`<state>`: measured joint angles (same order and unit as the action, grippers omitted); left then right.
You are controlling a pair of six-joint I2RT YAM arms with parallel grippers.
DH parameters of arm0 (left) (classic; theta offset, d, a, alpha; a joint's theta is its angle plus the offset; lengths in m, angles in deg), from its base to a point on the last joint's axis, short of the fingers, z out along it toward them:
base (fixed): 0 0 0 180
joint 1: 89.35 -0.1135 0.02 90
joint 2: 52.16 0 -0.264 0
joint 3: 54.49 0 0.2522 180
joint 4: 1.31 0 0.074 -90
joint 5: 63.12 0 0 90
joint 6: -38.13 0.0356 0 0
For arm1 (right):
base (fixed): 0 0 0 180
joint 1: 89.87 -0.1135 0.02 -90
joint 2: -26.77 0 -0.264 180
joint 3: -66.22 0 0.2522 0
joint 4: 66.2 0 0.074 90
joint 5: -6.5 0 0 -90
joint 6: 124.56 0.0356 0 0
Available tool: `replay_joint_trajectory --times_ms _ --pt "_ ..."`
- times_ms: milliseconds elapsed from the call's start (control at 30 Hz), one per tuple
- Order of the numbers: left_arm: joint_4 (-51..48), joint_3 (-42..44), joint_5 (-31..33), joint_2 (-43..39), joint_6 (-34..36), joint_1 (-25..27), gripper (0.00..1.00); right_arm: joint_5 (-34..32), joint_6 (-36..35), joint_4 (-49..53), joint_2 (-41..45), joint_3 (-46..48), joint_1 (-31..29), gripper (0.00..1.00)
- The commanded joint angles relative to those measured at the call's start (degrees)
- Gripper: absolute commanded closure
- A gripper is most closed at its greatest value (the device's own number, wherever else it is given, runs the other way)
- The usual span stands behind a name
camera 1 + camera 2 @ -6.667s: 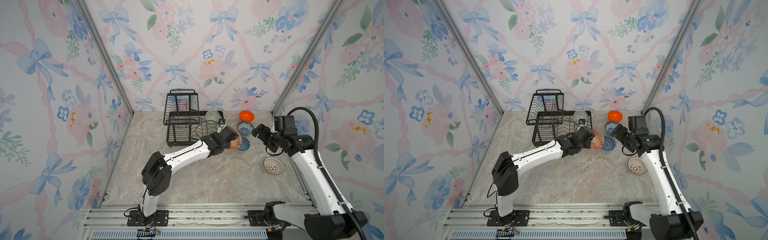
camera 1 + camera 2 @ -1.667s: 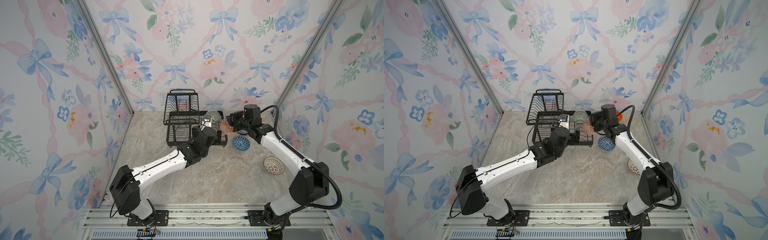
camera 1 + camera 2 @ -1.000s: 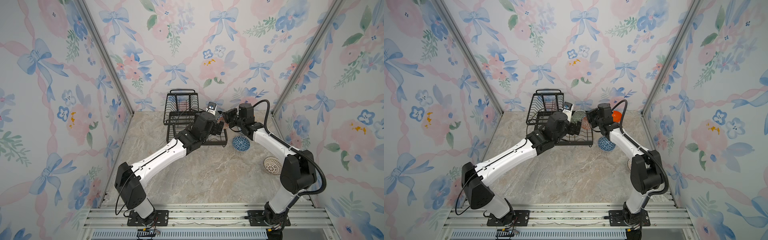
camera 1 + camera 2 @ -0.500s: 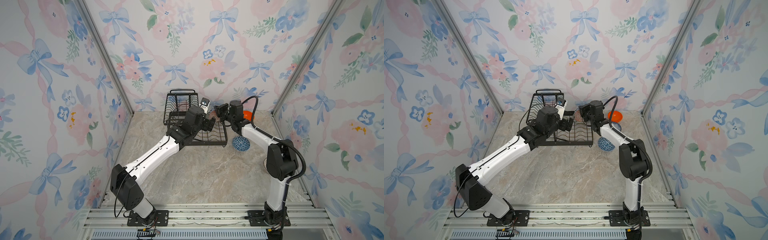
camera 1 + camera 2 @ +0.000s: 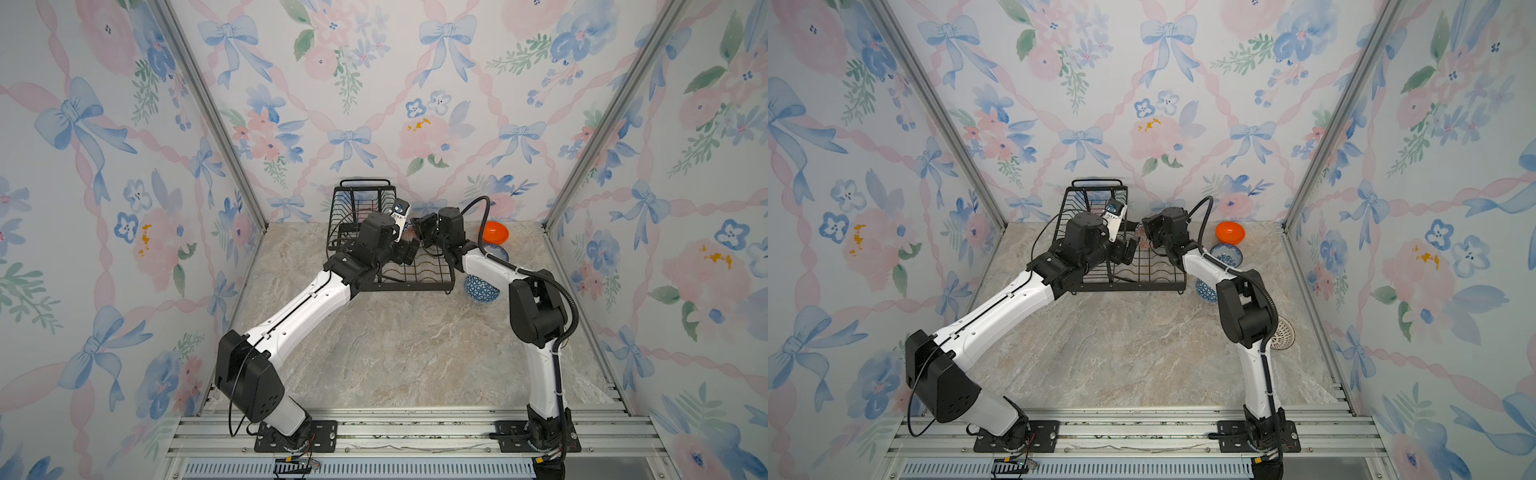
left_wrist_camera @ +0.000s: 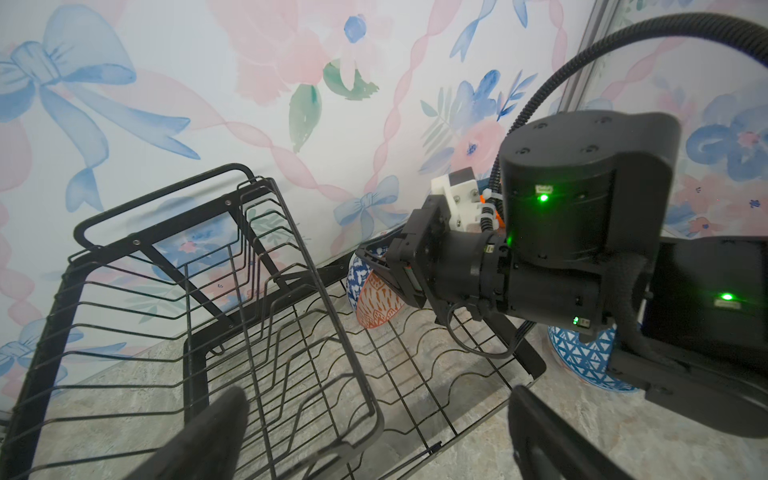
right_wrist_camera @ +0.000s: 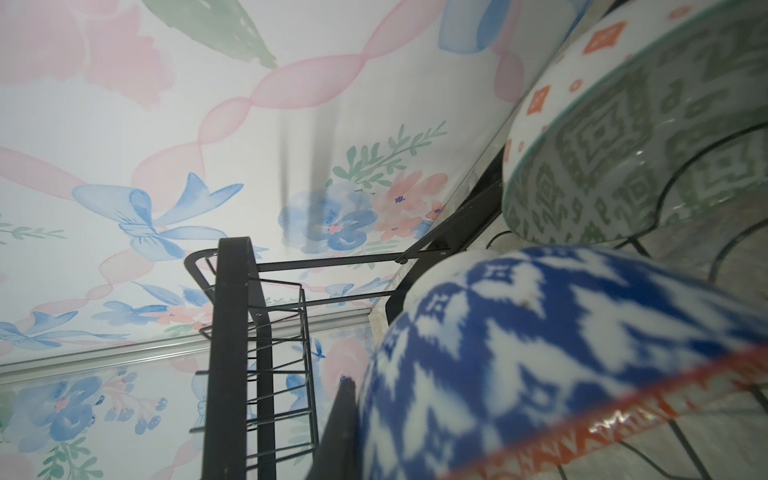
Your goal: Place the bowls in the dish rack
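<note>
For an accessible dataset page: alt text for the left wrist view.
The right hand holds an orange-white patterned bowl on edge at the flat base of the wire dish rack. A dark-blue geometric bowl sits beside the rack; the open left hand frames the foreground.

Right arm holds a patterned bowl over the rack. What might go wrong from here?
The orange-white bowl hangs tilted in the right jaws, close to the grey-green bowl in the dish rack; lowering may knock them together.
The open left jaws hover nearby; the arms might collide.

Marble tabletop (image 5: 1121,353): dish rack (image 5: 1142,274); orange bowl (image 5: 1229,232), floral bowl (image 5: 1225,253), geometric bowl (image 5: 1204,289), lattice bowl (image 5: 1283,334).
</note>
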<state>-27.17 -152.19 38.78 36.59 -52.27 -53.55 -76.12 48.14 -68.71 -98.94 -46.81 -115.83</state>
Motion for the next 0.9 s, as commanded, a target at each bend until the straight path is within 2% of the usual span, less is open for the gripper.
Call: replay_joint_trajectory --times_ms 0,133,700,867 --pt "0.8 -0.3 -0.4 -0.7 -0.6 -1.0 0.02 0.9 0.7 -4.7 -2.2 -4.1 -0.5 1.0" --pt "0.8 -0.1 -3.4 -0.8 -1.7 -2.1 0.02 -0.3 1.3 -5.8 -3.1 -4.4 -1.0 1.0" --pt "0.8 1.8 -4.4 -1.2 -2.8 -2.6 0.02 -1.7 -1.3 -10.4 -2.9 2.2 0.6 1.0" --pt "0.8 1.5 -4.1 -1.1 -2.5 -3.1 0.02 -0.2 -1.6 -10.3 -4.9 -0.9 0.1 1.0"
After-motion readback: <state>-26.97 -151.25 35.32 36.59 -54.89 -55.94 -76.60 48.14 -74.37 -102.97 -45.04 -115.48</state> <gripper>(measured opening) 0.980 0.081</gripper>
